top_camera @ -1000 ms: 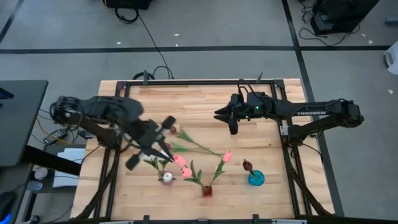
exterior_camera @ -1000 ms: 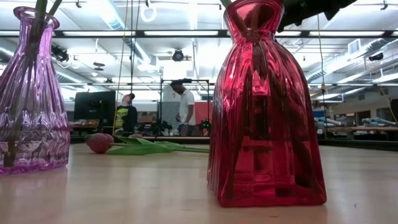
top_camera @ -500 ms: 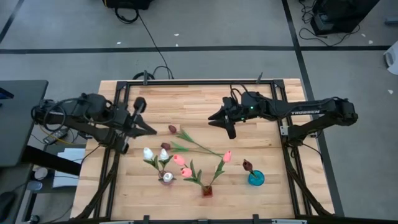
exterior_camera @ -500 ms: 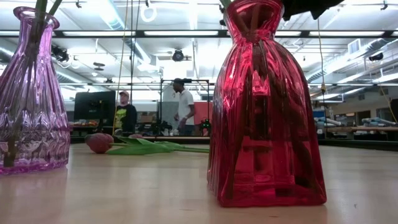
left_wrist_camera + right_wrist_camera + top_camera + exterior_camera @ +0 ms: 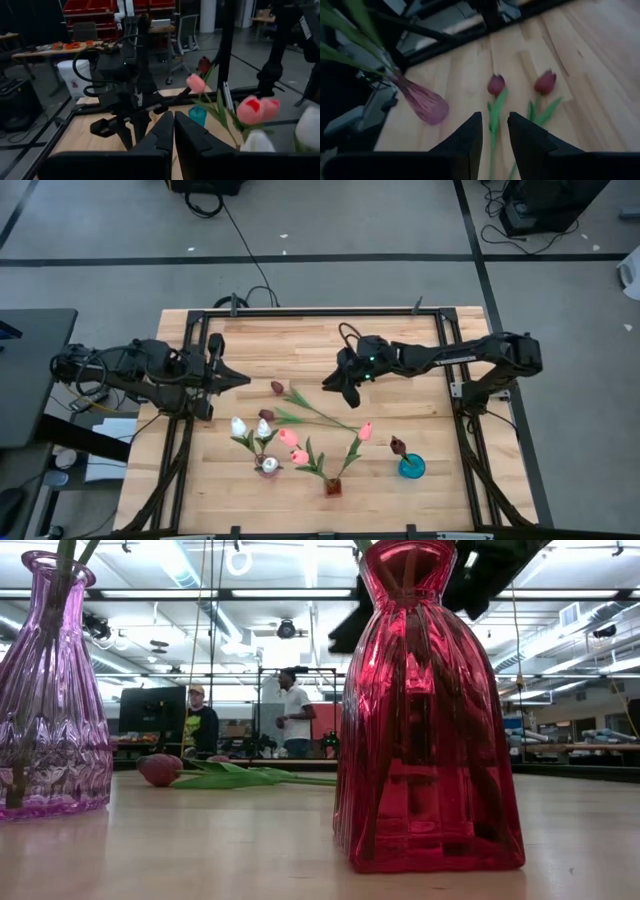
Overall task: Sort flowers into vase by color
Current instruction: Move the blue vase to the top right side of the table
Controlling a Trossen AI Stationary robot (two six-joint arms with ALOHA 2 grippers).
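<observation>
- left gripper [image 5: 243, 380] waits empty, fingers pressed together, at the table's left.
- two maroon tulips [image 5: 277, 388] lie flat mid-table.
- right gripper [image 5: 335, 386], jaws parted, hovers beside them; coming down askew could trap both stems.

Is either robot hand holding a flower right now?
No. The left gripper is shut on nothing, and the right gripper hangs open above two dark maroon tulips lying on the wooden table, touching neither.
</observation>
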